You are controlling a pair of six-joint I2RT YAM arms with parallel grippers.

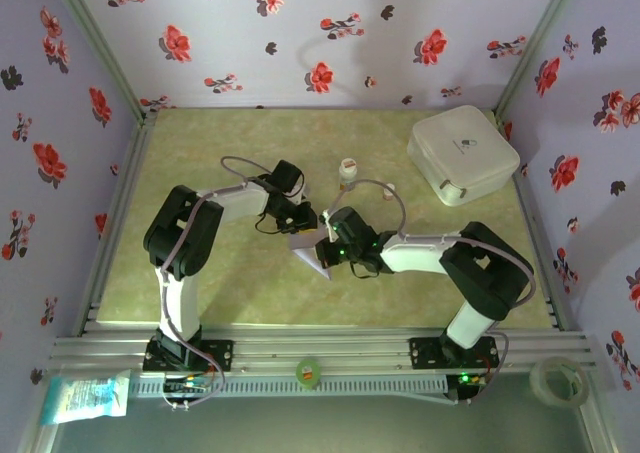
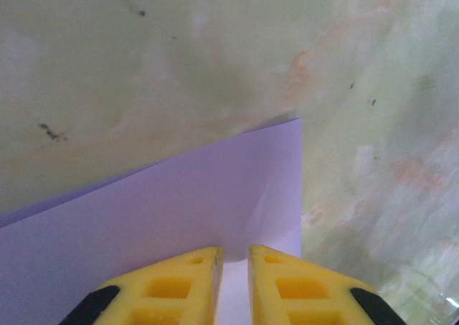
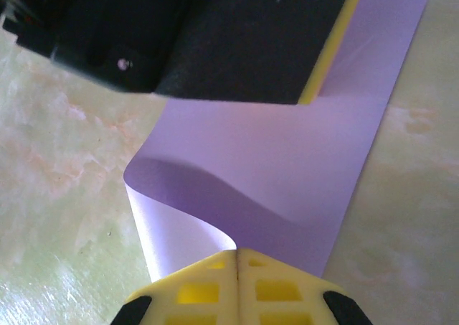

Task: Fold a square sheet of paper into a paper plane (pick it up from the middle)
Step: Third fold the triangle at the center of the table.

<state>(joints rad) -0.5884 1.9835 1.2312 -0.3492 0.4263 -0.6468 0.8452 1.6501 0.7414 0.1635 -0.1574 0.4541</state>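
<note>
Midway across the mottled green surface (image 3: 64, 138) lies the pale lilac square paper sheet (image 3: 287, 167). The right end effector (image 3: 237, 257) clenches its curled edge. The left end effector (image 2: 233, 257) sits narrowly parted over it, grip unclear.

Two grippers (left gripper (image 2: 234, 252), right gripper (image 3: 237, 252)), one lilac sheet (image 1: 308, 259) and one white box (image 1: 463, 154). Also two small bottles (image 1: 348, 170) (image 1: 390, 189) (the second barely resolved), one tape roll (image 1: 557, 379), one packet (image 1: 85, 395) and one green disc (image 1: 307, 371).
</note>
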